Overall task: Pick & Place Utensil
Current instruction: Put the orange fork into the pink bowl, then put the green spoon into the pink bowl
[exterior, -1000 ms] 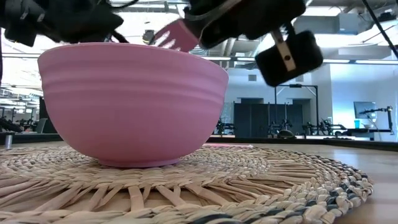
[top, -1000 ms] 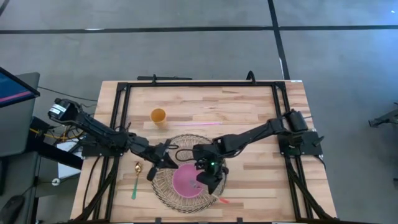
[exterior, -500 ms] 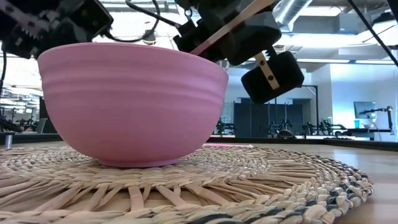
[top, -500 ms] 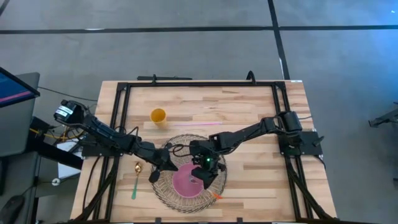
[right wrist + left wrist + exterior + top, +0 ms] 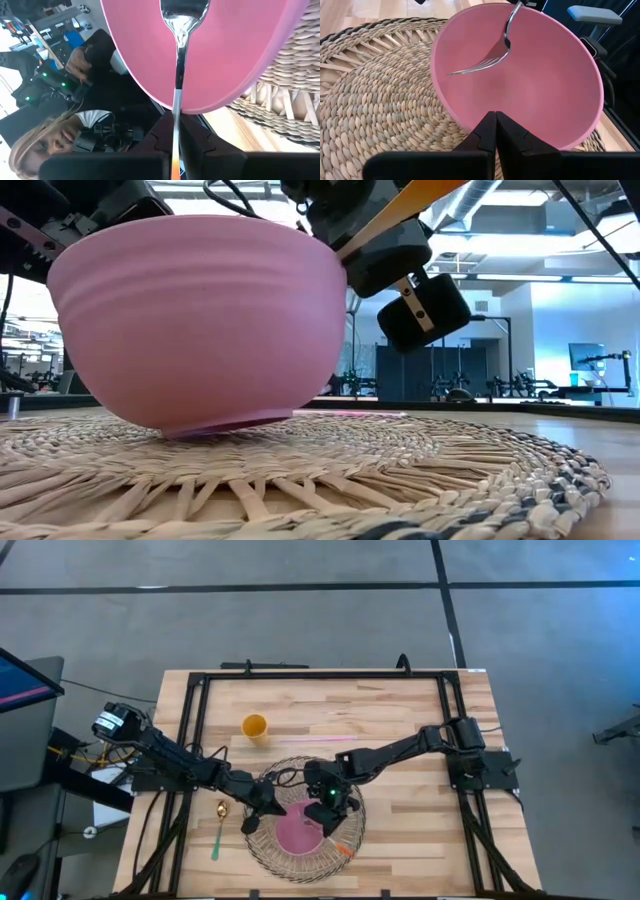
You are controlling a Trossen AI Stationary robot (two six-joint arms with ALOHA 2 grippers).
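Note:
A pink bowl (image 5: 296, 833) sits on a round woven mat (image 5: 264, 843). In the low view the bowl (image 5: 190, 320) is tipped: one edge of its base rests on the mat (image 5: 420, 470) and the other is raised. My right gripper (image 5: 326, 813) is above the bowl's right side, shut on a metal fork with an orange handle (image 5: 345, 852). The tines (image 5: 470, 67) are inside the bowl. My left gripper (image 5: 260, 810) is shut at the bowl's left side. My left gripper (image 5: 495, 116) has its shut fingertips over the bowl's rim, just inside it, coming from the table's left and slanting down. The bowl is tipped on the mat. My right gripper (image 5: 175, 125) pinches the fork's handle (image 5: 176, 100) between both fingers, which lie along it. The fork slants down over the bowl's rim with its head (image 5: 184, 12) inside the bowl. Its orange end (image 5: 420, 195) sticks out behind the fingers.
A gold spoon with a green handle (image 5: 219, 827) lies on the table left of the mat. A yellow cup (image 5: 255, 726) stands farther back. A black frame (image 5: 320, 674) borders the wooden table. People show beyond the table in the right wrist view.
My right gripper moved toward the table's left and far side and lowered the fork, so its tines went into the bowl. My left gripper moved right up to the bowl. The bowl tipped, one side of its base lifting off the mat.

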